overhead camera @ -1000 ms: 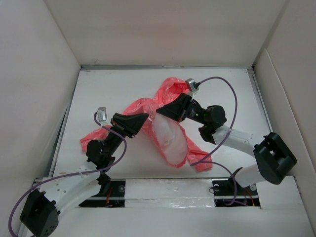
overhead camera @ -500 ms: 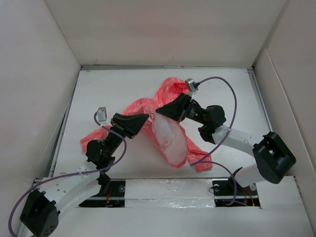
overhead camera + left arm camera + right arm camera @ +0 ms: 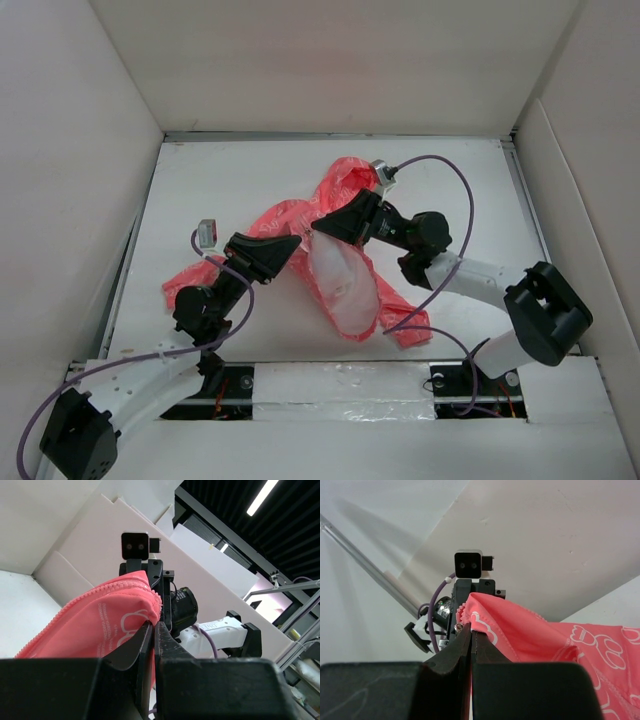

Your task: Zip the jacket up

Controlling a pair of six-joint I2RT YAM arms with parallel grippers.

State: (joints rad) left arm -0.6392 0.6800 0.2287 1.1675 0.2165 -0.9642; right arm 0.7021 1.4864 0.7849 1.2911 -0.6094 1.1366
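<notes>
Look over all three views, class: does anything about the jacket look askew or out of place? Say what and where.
Yes. The jacket lies crumpled and twisted on the table, unzipped, pale lining facing up. The left gripper and right gripper each pinch a zipper edge.

Unzipped coral-pink jacket (image 3: 340,270), lining up

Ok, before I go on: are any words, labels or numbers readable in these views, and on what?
Nothing can be quoted.
On the jacket, left wrist view: curved white lettering, too blurred to read.
Same jacket, right wrist view: white outline prints, drawings rather than legible words.
Elsewhere: no text legible.
</notes>
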